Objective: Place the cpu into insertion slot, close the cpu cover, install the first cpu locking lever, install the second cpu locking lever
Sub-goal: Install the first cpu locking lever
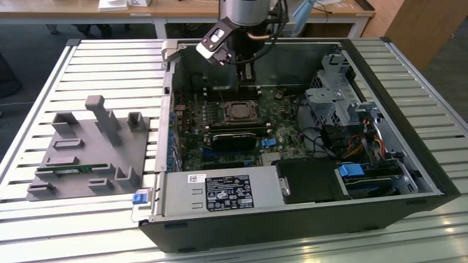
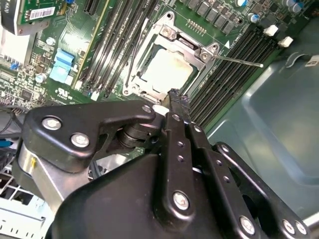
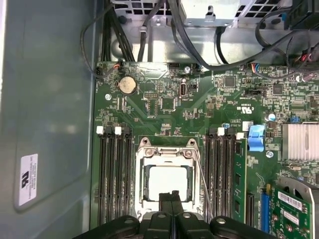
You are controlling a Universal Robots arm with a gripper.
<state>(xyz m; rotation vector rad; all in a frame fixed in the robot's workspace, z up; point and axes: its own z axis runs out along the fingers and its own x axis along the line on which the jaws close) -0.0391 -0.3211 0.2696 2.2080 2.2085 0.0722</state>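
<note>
The cpu (image 3: 169, 180) lies in its socket on the green motherboard, its pale silvery top showing in both wrist views (image 2: 169, 69). The cpu cover (image 3: 167, 149) lies flat around it as a metal frame (image 2: 187, 42). A thin wire locking lever (image 2: 239, 59) sticks out sideways from the socket's corner; in the first wrist view this lever (image 3: 203, 184) runs along the socket's side. My gripper (image 3: 172, 199) hangs just above the socket's edge, fingers pressed together with nothing between them. In the exterior view the gripper (image 1: 247, 71) hovers inside the open case, behind the socket (image 1: 238, 111).
Black memory slots (image 3: 113, 174) flank the socket on both sides. A blue clip (image 3: 255, 138) and a finned heatsink (image 3: 299, 142) sit beside them. Cables and a drive cage (image 1: 336, 98) fill the exterior view's right. A grey fixture (image 1: 87, 148) stands outside the case.
</note>
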